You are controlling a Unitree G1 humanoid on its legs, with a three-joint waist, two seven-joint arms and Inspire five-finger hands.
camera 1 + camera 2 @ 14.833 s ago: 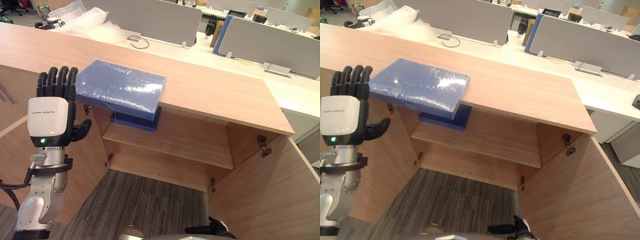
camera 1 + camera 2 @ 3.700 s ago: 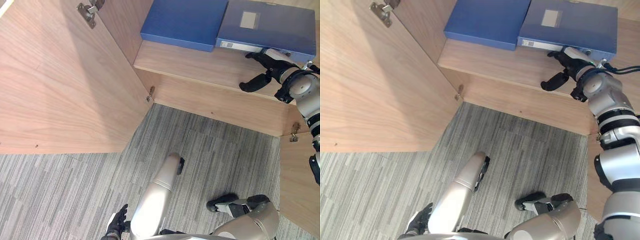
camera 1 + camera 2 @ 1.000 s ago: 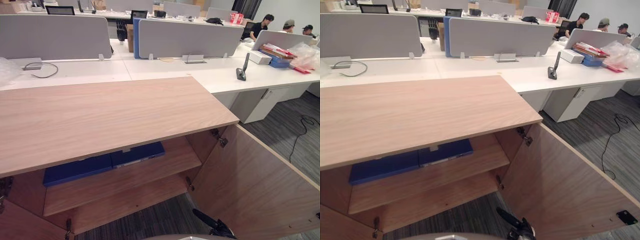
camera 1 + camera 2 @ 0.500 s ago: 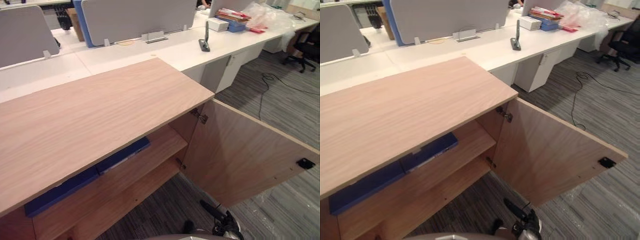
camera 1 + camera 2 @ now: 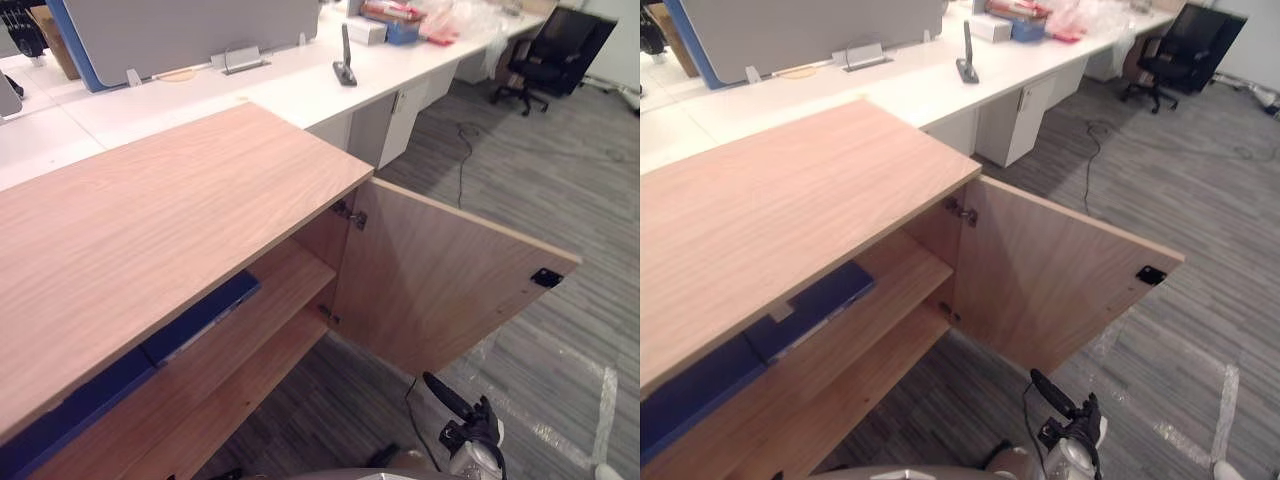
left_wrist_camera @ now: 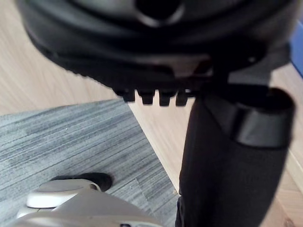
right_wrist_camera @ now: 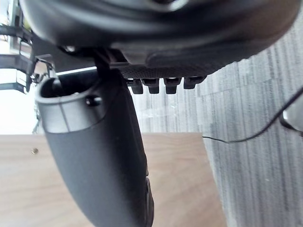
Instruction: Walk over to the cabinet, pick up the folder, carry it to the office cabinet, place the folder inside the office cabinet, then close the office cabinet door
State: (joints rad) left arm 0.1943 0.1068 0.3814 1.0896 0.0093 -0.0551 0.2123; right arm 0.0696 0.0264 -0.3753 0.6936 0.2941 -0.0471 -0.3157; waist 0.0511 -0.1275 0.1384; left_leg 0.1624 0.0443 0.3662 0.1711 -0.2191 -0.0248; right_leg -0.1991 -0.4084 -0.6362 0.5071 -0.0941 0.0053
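The folder (image 5: pixel 205 310) lies on the shelf (image 5: pixel 285 280) inside the office cabinet (image 5: pixel 150 220). Our left robot hand (image 6: pixel 142 47) and right robot hand (image 5: pixel 460 432) hang relaxed, empty. We should push the door (image 5: pixel 450 285) shut by its free edge with the right.

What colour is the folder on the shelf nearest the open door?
The folder is blue, best seen in the right eye view.

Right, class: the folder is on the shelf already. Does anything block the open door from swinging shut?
Nothing visible does. The door hangs wide open on the cabinet's right. The folder lies back on the shelf, behind its front edge. The right hand hangs low in front of the door, apart from it.
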